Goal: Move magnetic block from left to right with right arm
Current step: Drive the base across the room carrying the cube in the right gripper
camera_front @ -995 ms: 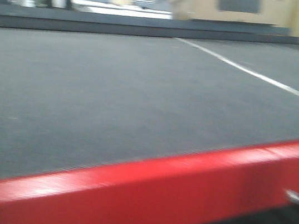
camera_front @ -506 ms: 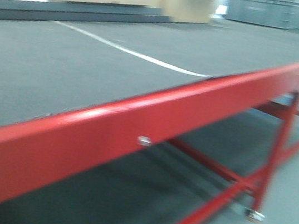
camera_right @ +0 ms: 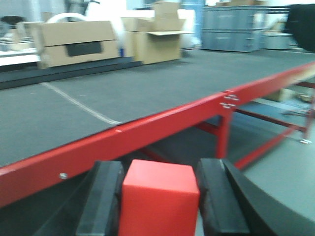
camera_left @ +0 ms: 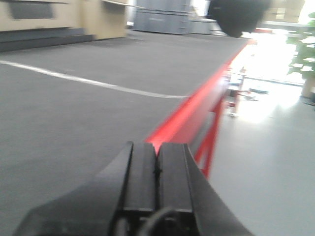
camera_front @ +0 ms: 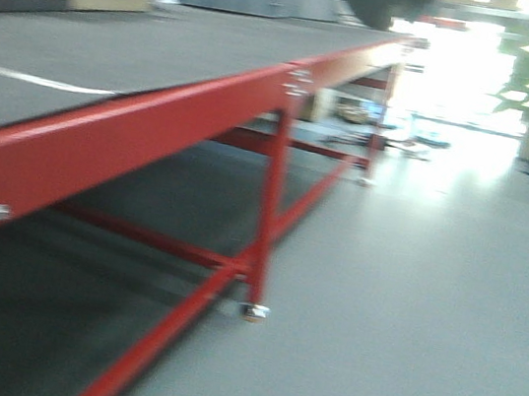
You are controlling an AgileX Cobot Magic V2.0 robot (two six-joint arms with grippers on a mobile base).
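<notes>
The right gripper [camera_right: 158, 194] is clasping the magnetic block [camera_right: 160, 209] between its fingers, hanging just before the table's red edge [camera_right: 162, 123]. The left gripper [camera_left: 157, 179] is pressing its fingers together above the grey tabletop [camera_left: 74, 113]. Open floor [camera_front: 412, 280] is stretching away beyond.

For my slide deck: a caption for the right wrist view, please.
Right end effector grips the red magnetic block beside the red-framed grey table.
</notes>
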